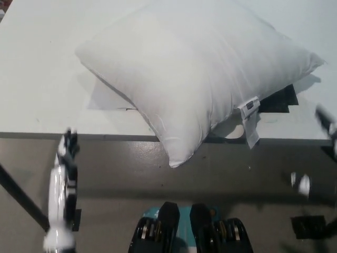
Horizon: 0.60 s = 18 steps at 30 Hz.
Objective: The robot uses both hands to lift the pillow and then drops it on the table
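A plump white pillow (195,74) lies on the white table (37,79), one corner hanging over the front edge and a fabric label (249,117) dangling at its right side. My white left hand (62,190) is low at the lower left, below the table edge, open and well away from the pillow. My black right hand (325,138) shows only as blurred parts at the right edge, spread apart, empty and clear of the pillow.
A dark flat piece (280,99) sticks out from under the pillow's right side. The table's front edge (105,137) runs across the middle of the picture, with grey floor (121,179) below it.
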Motion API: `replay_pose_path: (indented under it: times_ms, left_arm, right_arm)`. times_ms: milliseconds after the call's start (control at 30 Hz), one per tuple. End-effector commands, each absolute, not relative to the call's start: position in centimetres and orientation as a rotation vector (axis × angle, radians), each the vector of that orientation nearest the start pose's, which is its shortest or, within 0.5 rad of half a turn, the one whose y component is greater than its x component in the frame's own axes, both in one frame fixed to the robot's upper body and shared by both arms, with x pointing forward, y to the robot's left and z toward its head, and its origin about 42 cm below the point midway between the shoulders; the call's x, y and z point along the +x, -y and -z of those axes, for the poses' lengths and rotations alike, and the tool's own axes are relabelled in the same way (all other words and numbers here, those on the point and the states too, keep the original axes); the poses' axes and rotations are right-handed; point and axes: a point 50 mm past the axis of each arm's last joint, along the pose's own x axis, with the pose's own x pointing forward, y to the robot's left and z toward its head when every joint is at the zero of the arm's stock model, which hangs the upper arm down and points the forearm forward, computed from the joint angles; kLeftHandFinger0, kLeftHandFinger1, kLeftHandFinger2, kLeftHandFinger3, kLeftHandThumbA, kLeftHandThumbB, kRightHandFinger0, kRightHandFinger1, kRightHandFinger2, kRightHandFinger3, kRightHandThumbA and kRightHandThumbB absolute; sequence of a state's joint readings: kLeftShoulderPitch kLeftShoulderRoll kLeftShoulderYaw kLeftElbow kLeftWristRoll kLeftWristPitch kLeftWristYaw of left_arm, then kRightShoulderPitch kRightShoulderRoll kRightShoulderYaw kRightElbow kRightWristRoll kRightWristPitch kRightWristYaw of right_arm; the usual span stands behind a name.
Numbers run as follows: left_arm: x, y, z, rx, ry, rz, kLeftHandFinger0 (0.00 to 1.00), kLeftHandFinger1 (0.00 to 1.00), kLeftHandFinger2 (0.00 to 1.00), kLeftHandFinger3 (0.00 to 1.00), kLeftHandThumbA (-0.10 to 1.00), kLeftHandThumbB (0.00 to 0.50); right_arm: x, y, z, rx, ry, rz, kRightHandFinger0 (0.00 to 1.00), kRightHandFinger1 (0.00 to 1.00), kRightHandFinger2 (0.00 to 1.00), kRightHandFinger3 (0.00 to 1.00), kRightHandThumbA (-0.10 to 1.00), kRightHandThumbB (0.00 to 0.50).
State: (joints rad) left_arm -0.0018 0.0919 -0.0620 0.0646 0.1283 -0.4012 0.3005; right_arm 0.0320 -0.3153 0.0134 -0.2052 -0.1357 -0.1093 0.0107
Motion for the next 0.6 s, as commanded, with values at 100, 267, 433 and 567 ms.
replay_pose_path:
  times_ms: [100, 267, 433, 567]
  left_arm:
    - [25.5, -24.4, -6.9, 0.112, 0.271, -0.248, 1.00, 1.00, 1.00, 1.00, 1.00, 0.075]
    - [28.2, -25.0, -7.9, 0.064, 0.297, -0.257, 1.00, 1.00, 1.00, 1.00, 1.00, 0.106]
    - [30.1, -25.1, -9.3, 0.087, 0.350, -0.271, 1.00, 1.00, 1.00, 1.00, 1.00, 0.076]
    - [30.6, -25.2, -9.7, 0.103, 0.363, -0.269, 1.00, 1.00, 1.00, 1.00, 1.00, 0.056]
  right_arm:
    - [24.0, 30.6, -14.0, -0.586, 0.315, -0.130, 1.00, 1.00, 1.00, 1.00, 1.00, 0.183]
    - [26.9, 30.6, -14.6, -0.548, 0.315, -0.097, 1.00, 1.00, 1.00, 1.00, 1.00, 0.155]
    - [28.9, 29.9, -15.3, -0.533, 0.345, -0.092, 1.00, 1.00, 1.00, 1.00, 1.00, 0.147]
    - [29.4, 29.5, -15.4, -0.544, 0.364, -0.094, 1.00, 1.00, 1.00, 1.00, 1.00, 0.159]
